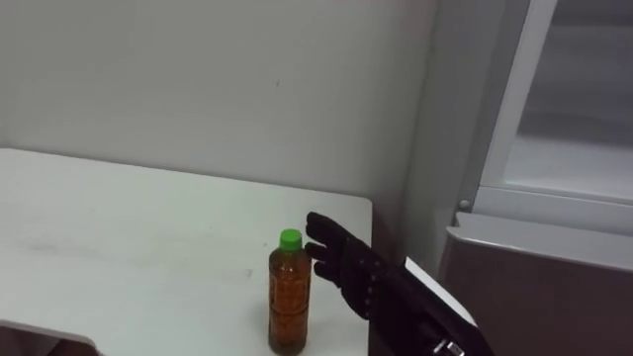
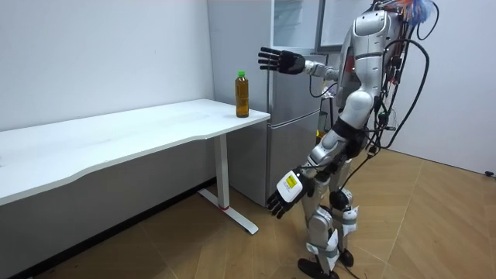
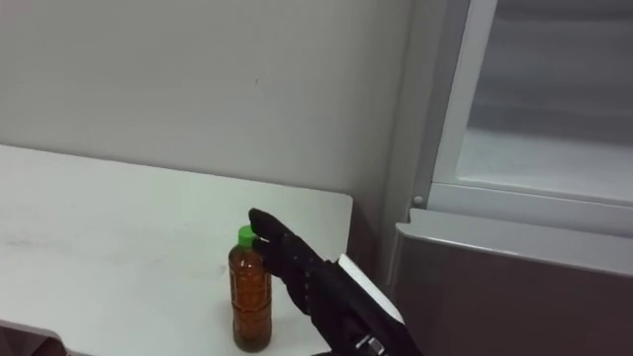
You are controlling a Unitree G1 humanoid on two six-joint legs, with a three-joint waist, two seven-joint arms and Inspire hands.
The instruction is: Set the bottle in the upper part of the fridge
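Bottle (image 1: 288,294) is stood upright on the table (image 1: 119,227), cap on, at the corner nearest the fridge (image 1: 554,198), so the carry to the upper compartment is kept short. Right hand (image 1: 341,259) is held at cap height, just to the fridge side of the bottle and apart from it. Fingers are straight and spread wide, and nothing is gripped. That spread looks like a pre-grasp: enough gap is left for the body of the bottle to be taken between thumb and fingers. No contact is seen in the left eye view. In the right eye view the fingertips overlap the cap, but that is judged to be line of sight only, since in the room view the hand is seen above the bottle and off to its fridge side. Left hand (image 2: 280,203) is hung low, well below and away from the bottle, with fingers relaxed and empty, and it is likely kept out of the reach path. The robot is stood on the fridge side of the bottle, facing the table end. Whether the upper door is open cannot be told. The grasp is not yet made. The bottle is tall and narrow, so a sideways knock from the fingers could tip it.
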